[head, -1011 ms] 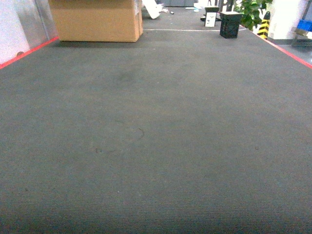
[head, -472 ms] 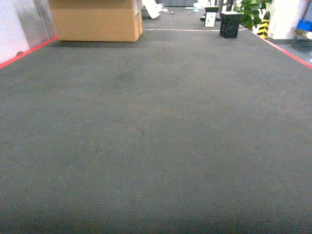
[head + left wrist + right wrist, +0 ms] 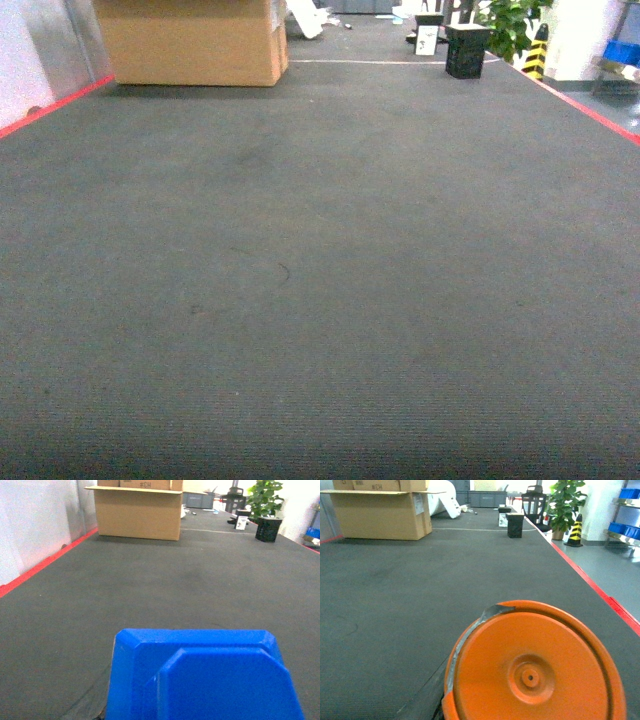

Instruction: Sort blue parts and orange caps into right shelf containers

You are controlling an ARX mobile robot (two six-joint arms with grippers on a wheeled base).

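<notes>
A bright blue part (image 3: 200,680) fills the bottom of the left wrist view, hanging above the dark carpet. My left gripper (image 3: 200,707) is shut on it, with its fingers hidden behind it. In the right wrist view a round orange cap (image 3: 535,670) with a small centre boss does the same, and my right gripper (image 3: 530,705) is shut on it. Far off at the right edge, blue containers (image 3: 624,529) sit on a steel shelf (image 3: 620,536). Neither arm shows in the head view.
Dark carpet (image 3: 320,280) stretches ahead between red floor lines (image 3: 590,100). A large cardboard box (image 3: 190,40) stands at the back left. A black crate (image 3: 465,50) and a potted plant (image 3: 510,25) stand at the back right, near a yellow-black cone (image 3: 575,530).
In the head view the box, the crate and the marks on the carpet have drifted slightly left, so the view has shifted a little to the right.
</notes>
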